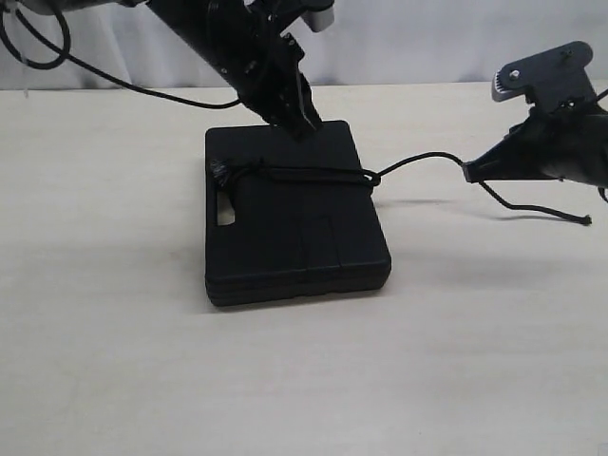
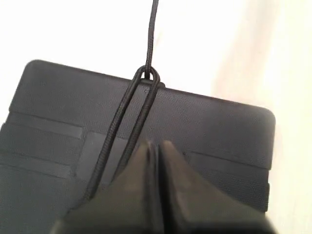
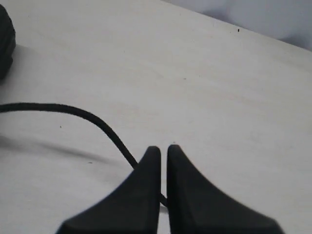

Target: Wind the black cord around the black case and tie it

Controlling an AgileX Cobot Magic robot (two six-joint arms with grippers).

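Observation:
The black case (image 1: pixel 304 247) lies flat in the middle of the table. The black cord (image 1: pixel 313 174) crosses its top from a knot (image 1: pixel 220 171) at the left edge to a loop (image 1: pixel 372 178) at the right edge. From the loop it runs right to my right gripper (image 1: pixel 468 172), which is shut on it; its frayed end (image 1: pixel 584 220) rests on the table beyond. In the right wrist view the cord (image 3: pixel 73 109) passes behind one finger into the gripper (image 3: pixel 163 147). My left gripper (image 1: pixel 309 125) is shut above the case's far edge. In its wrist view, two cord strands (image 2: pixel 117 131) run beside the gripper (image 2: pixel 157 144) over the case (image 2: pixel 219 126).
The case has a handle cutout (image 1: pixel 226 211) near its left edge. A robot cable (image 1: pixel 142 90) trails over the table at the back left. A pale wall (image 1: pixel 427 38) stands behind the light table (image 1: pixel 114 361).

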